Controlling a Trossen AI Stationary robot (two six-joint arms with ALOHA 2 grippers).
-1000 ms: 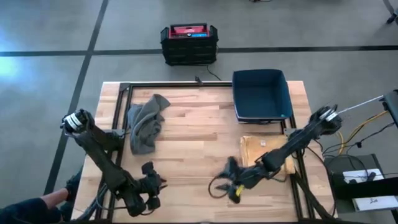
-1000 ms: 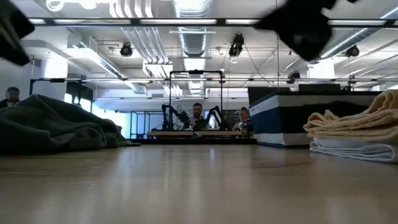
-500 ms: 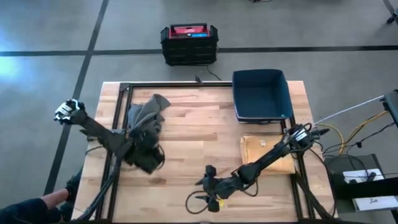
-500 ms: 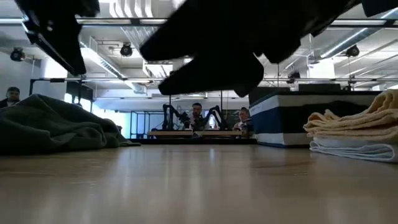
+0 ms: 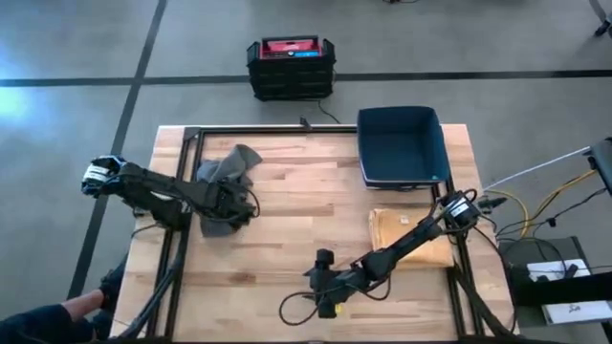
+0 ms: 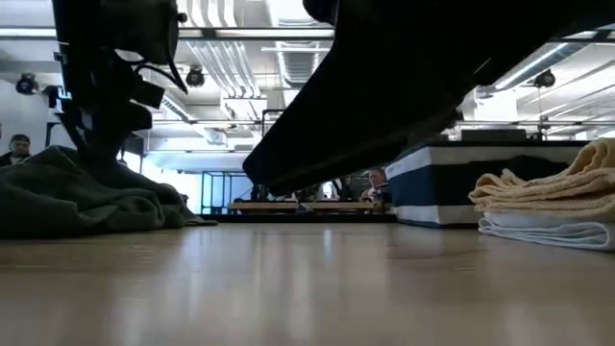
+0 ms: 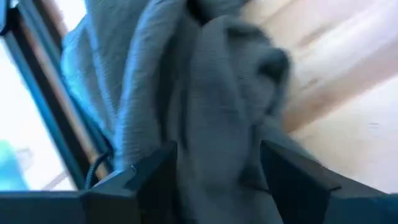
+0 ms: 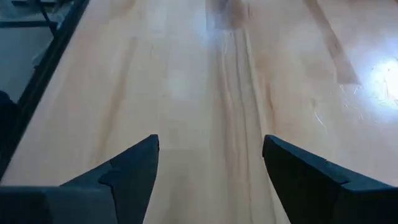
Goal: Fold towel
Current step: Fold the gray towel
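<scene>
Right gripper hovers by the desk's near edge, fingers spread, nothing between them. Farther off I have the left gripper open around the crumpled grey towel near the left edge, far half.

This is a robotics lab in a large open industrial hall. The low view shows exposed ceiling ducts, pipes and hanging lamps, and far behind sits another arm station with people seated at it. From above, the wooden tabletop stands in a black metal frame on a grey concrete floor with dark tape lines; loose cables trail off right.
</scene>
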